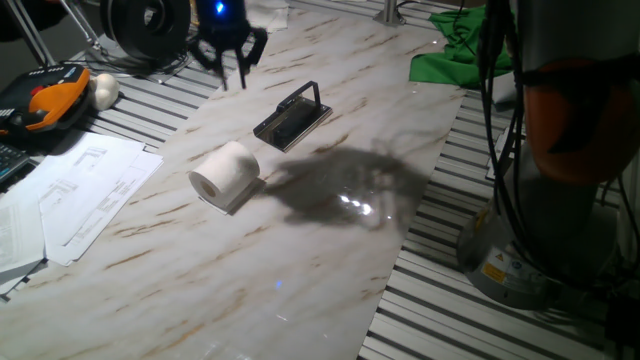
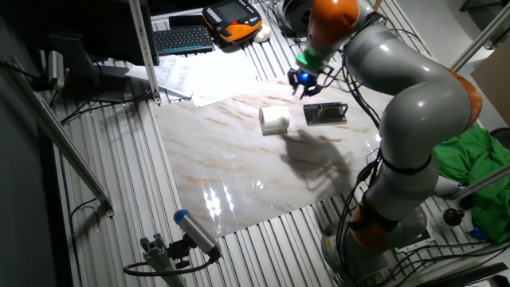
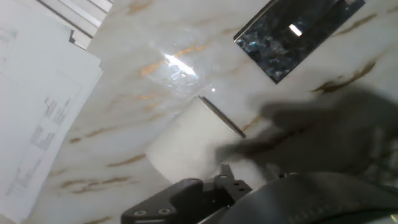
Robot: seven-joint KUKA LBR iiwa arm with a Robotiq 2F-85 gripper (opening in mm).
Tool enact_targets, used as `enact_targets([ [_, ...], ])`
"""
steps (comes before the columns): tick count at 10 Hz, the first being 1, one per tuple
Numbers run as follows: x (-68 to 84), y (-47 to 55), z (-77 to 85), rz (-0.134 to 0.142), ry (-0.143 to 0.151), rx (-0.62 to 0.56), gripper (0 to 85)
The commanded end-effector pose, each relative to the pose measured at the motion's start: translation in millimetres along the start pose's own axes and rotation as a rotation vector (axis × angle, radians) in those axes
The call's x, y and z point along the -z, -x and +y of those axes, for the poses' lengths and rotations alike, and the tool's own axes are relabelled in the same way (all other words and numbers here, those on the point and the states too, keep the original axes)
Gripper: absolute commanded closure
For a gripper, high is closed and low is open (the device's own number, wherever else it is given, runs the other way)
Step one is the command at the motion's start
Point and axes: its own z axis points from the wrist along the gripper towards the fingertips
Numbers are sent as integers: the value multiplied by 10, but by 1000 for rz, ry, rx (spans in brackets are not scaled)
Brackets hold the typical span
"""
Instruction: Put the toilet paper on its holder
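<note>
Hand point(image 1: 229, 62): I saw it raised above the far edge of the surface point(image 1: 300, 270); fingers spread, pinching nothing
Toilet paper point(image 1: 225, 175): lay on its side, below the hand and nearer the camera; core axis horizontal
Holder point(image 1: 292, 117): just beside the roll, apart

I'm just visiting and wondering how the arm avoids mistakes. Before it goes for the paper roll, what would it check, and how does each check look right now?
1. Toilet paper in the open, nothing on top: ok. It lies on its side on the marble table.
2. Holder free to take the roll: ok, nothing is on its bar.
3. Roll and holder apart, so a grab should not knock the holder: ok, a gap shows between them.
4. Gripper empty: ok, it hangs above the table's far edge with nothing between the fingers.
5. Gripper open wide enough for the roll: not yet, the gap is narrower than the roll.
6. Papers out of the way: ok, off to the side.
</note>
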Motion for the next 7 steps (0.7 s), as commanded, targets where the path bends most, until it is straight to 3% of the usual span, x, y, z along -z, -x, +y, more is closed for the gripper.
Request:
enact_targets([
  [1,-183,27,51,-26,42,-489,0],
  [3,-428,91,175,-61,56,-559,0],
  [7,-805,75,254,-136,116,-702,0],
])
